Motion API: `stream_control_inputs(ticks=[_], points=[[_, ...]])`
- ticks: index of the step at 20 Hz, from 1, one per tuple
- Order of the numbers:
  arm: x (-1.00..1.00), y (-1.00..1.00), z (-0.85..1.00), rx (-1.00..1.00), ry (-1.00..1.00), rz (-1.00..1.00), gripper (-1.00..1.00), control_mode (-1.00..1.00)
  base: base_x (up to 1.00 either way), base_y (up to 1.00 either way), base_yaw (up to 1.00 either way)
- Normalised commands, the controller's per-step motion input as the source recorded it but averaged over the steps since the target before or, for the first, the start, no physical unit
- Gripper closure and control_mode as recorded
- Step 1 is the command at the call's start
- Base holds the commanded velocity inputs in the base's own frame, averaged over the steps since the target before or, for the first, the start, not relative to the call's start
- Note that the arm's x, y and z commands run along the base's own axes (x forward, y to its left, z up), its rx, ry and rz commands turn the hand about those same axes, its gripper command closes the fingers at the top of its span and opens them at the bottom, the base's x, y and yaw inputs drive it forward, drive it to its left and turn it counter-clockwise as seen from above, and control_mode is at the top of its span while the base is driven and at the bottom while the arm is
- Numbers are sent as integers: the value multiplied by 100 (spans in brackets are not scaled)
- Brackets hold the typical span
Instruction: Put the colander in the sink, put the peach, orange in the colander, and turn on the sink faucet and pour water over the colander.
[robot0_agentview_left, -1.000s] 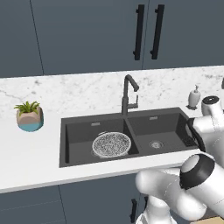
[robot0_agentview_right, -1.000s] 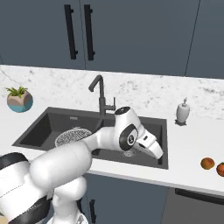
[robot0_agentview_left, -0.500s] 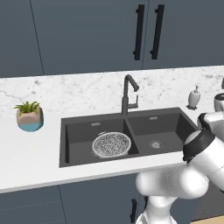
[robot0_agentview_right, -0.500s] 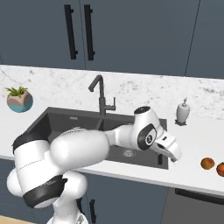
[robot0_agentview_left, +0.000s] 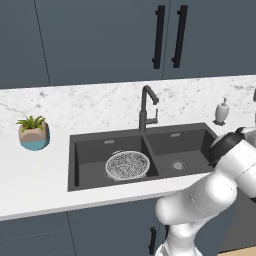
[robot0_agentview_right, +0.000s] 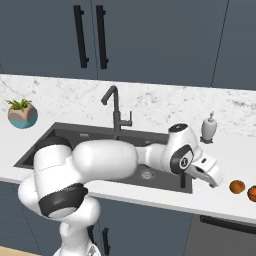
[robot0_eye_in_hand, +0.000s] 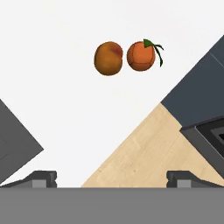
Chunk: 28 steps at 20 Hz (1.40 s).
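The white mesh colander (robot0_agentview_left: 127, 165) sits in the left basin of the dark sink (robot0_agentview_left: 90, 171), below the black faucet (robot0_agentview_left: 145, 107). No water is running. The peach (robot0_agentview_right: 237, 186), the yellower fruit, and the redder orange (robot0_agentview_right: 252, 192) lie side by side on the white counter's right end. In the hand view the peach (robot0_eye_in_hand: 108, 57) is left of the orange (robot0_eye_in_hand: 141, 55), which has a green leaf. My gripper (robot0_agentview_right: 210, 176) hangs above the counter just right of the sink, a short way from the fruits. It is open with nothing between its fingertips (robot0_eye_in_hand: 43, 177).
A white soap dispenser (robot0_agentview_right: 209, 129) stands behind the sink's right corner. A potted plant (robot0_agentview_left: 33, 132) stands on the counter at the far left. The counter's front edge and the wooden floor (robot0_eye_in_hand: 144, 153) show below the fruits in the hand view.
The arm has swung to the right, from over the sink's right basin to above the counter near the two fruits. The colander and the fruits have stayed put.
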Motion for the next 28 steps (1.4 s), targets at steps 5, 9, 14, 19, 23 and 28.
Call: stream_control_inputs(ticks=[5,9,14,19,23,28], points=[[0,-33,-16,0,0,0,-100,-100,0,0,0],[5,-31,-13,0,-1,0,-100,-100,0,0,0],[30,-25,-16,13,-5,5,-100,-100,0,0,0],[31,-31,-17,16,-4,5,-100,-100,0,0,0],[13,-43,-1,11,0,0,-100,-100,0,0,0],[7,-40,1,13,0,0,-100,-100,0,0,0]])
